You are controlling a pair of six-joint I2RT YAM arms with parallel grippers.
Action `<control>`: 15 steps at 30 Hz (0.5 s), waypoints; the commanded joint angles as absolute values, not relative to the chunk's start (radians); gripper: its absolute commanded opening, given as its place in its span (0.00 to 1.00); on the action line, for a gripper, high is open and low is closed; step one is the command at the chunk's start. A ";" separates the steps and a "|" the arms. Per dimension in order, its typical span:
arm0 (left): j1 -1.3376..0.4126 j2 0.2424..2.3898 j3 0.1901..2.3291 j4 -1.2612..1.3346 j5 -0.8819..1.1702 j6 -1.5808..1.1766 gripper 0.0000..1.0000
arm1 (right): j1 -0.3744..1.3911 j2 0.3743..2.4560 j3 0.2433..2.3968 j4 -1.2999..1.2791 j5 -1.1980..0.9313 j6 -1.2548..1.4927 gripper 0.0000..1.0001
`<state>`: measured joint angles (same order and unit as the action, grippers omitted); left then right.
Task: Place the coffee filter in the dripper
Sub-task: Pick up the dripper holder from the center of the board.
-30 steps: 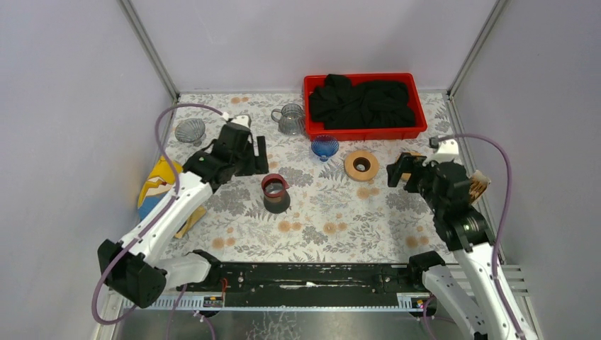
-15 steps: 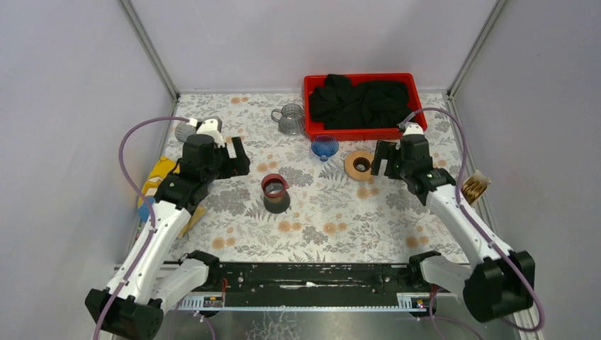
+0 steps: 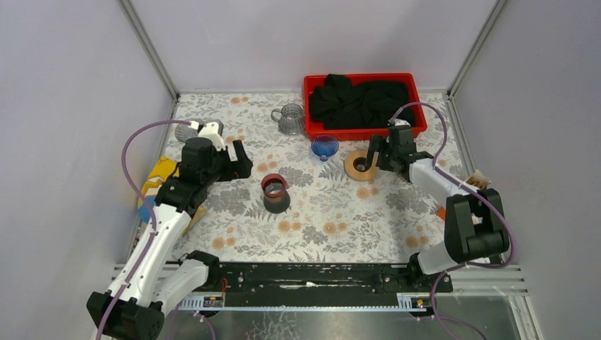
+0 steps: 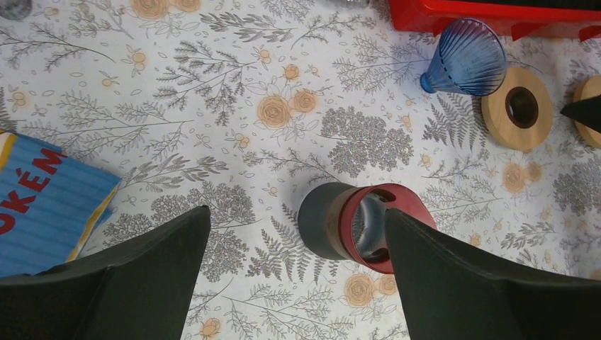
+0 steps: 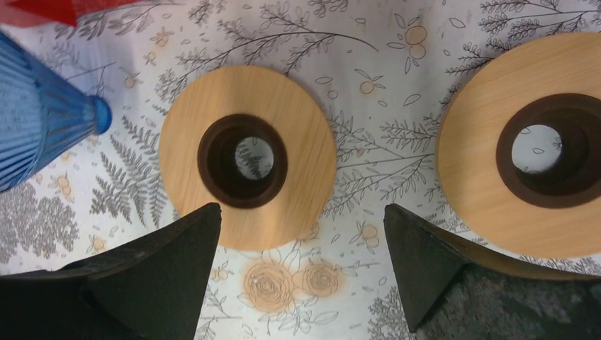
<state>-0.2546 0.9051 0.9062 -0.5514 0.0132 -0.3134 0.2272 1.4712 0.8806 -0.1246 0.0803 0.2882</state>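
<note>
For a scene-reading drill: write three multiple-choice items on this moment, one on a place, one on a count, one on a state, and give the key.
1. Where is the blue dripper?
A. Inside the red bin.
B. Just in front of the red bin.
C. Held in the air.

2. How many wooden rings does the right wrist view show?
A. One.
B. Two.
C. Four.

3. The right end effector is:
A. shut on a ring.
B. shut on the dripper.
C. open and empty.

Key:
1 B, it lies outside the bin, near its front wall.
2 B, one ring sits between the fingers and a second ring lies at the right.
3 C, its fingers stand wide apart with nothing held.
</note>
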 commanded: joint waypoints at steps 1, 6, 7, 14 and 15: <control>-0.243 0.912 0.896 -0.476 0.074 -0.290 1.00 | 0.166 1.525 0.926 -0.031 -0.041 0.335 0.90; -0.239 0.921 0.895 -0.475 0.085 -0.288 1.00 | 0.112 1.575 0.902 0.029 -0.177 0.371 0.85; -0.239 0.923 0.895 -0.474 0.087 -0.288 1.00 | 0.102 1.586 0.898 0.036 -0.199 0.379 0.85; -0.235 0.929 0.893 -0.474 0.095 -0.286 1.00 | 0.071 1.658 0.896 0.066 -0.260 0.408 0.83; -0.233 0.929 0.893 -0.474 0.097 -0.285 1.00 | 0.068 1.659 0.895 0.072 -0.263 0.411 0.83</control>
<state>-0.2440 0.9276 0.9009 -0.5446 0.0746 -0.3103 0.0795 1.6428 0.8845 0.0147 -0.1959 0.3779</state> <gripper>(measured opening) 0.997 0.836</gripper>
